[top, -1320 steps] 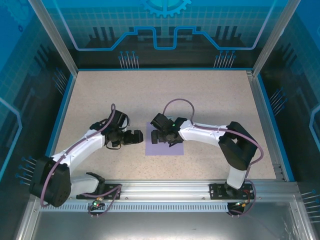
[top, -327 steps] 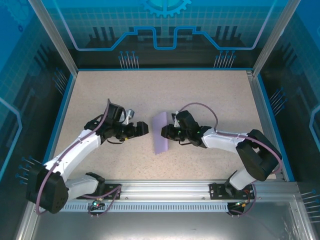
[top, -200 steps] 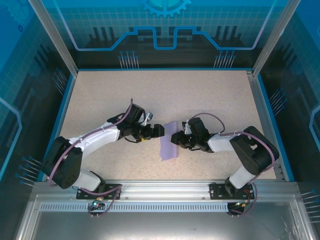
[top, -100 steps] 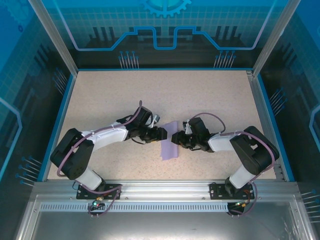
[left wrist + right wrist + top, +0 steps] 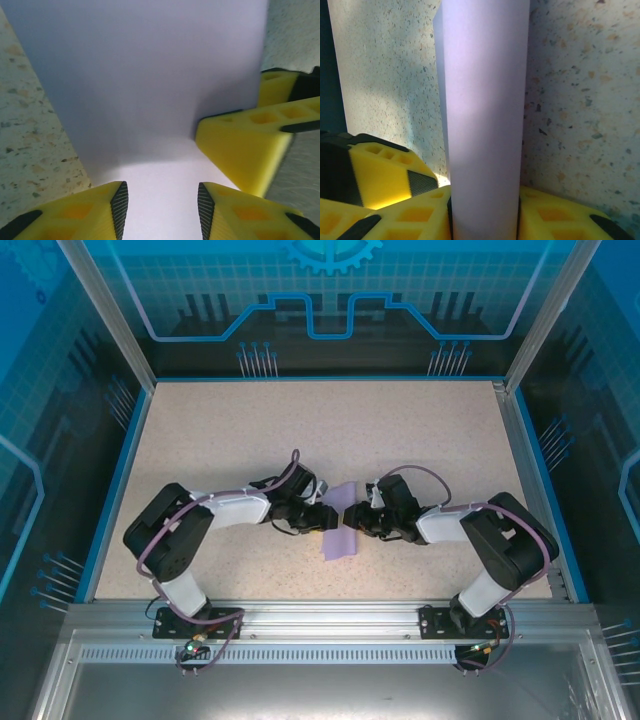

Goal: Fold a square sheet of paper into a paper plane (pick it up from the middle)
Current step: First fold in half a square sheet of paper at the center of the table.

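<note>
The paper lies loosely folded over on the table — the right gripper's jaws clamp one side; the left gripper's jaws sit half-open around the other, seemingly not gripping.

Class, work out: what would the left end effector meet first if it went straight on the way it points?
Probably the paper, curving up just ahead; the right end effector grips it nearby.

A speckled beige table with a blue rim sits inside a frame of metal posts, a slotted aluminium rail along its near edge and, behind it, a blue panel printed with grid lines and what looks like a gear.
</note>
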Controlling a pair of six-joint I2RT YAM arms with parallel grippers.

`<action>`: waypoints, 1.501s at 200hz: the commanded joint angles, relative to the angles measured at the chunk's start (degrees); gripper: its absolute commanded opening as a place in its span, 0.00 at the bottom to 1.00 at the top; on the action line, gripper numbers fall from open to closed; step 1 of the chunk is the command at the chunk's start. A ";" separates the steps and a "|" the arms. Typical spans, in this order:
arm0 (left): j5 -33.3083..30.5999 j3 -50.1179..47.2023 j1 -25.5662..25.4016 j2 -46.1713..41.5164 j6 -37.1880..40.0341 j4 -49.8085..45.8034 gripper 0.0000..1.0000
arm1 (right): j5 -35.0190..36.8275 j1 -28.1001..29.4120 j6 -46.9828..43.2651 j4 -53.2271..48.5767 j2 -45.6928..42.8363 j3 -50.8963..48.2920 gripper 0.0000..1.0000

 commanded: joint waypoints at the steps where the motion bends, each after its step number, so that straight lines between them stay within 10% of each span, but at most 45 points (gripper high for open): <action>1: 0.75 0.78 -0.79 2.08 2.23 -0.01 0.44 | 0.43 -0.55 -0.19 -1.55 -1.87 0.24 0.34; 215: -0.33 3.68 -1.65 3.17 4.83 -2.66 0.42 | 14.75 1.82 -11.71 -32.57 -2.09 15.23 0.55; 300: -1.27 5.94 -1.64 0.33 5.66 -5.76 0.45 | 16.45 1.62 -11.88 -32.72 0.27 15.98 0.38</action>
